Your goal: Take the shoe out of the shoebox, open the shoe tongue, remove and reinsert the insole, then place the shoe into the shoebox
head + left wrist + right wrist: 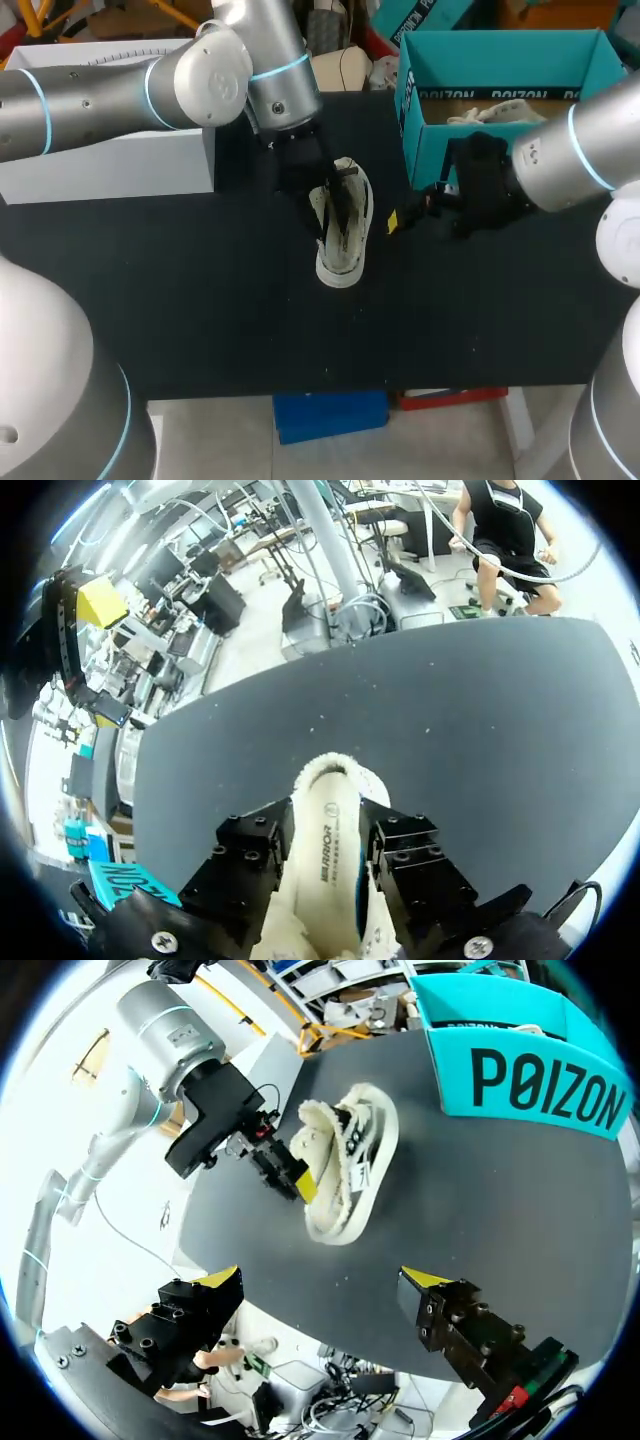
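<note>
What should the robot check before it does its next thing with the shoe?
1. Is the shoe out of the box and on the table? ok.
2. Is the left gripper right at the shoe? ok.
3. Does the left gripper have a firm hold? cannot tell.
4. Is the insole lying flat inside the shoe? cannot tell.
5. Is the right gripper open, empty and apart from the shoe? ok.
6. Is the box open on top, ready for the shoe? ok.
</note>
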### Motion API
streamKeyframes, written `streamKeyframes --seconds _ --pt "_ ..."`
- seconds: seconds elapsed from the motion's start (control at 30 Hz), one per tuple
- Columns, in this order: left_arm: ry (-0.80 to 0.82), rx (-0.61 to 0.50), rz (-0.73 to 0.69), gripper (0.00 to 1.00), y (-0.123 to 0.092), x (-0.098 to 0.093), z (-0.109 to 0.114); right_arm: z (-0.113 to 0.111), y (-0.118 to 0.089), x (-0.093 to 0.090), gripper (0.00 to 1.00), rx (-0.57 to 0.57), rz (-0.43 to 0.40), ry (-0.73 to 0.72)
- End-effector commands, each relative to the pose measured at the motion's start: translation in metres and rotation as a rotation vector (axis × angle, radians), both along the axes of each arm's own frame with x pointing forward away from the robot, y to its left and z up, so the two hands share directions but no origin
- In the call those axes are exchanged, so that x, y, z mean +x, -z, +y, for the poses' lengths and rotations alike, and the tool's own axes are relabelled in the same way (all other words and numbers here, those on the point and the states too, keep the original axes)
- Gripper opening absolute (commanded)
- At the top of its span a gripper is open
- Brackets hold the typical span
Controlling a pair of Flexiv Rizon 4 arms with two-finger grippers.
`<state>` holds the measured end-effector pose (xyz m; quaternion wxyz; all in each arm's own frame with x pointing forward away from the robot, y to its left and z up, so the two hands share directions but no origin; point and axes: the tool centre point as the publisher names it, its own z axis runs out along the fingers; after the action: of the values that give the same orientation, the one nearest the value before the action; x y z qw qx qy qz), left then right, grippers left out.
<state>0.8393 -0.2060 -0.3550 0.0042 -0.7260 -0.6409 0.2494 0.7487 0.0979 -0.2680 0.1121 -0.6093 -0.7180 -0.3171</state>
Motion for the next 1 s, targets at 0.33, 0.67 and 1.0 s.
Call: streamKeyframes --seconds 0.33,0.67,1.0 --pt "-0.02 0.112 -0.243 0.0 0.03 -0.01 0.002 0.001 0.0 0.0 1.0 -0.003 0.0 0.002" --pt "-0.03 0.112 -0.333 0.0 0.045 0.003 0.0 0.001 0.0 0.0 1.0 -0.003 0.0 0.002" --pt "-0.051 0.131 -0.32 0.0 0.079 0.013 -0.007 0.001 0.0 0.0 1.0 -0.003 0.0 0.002"
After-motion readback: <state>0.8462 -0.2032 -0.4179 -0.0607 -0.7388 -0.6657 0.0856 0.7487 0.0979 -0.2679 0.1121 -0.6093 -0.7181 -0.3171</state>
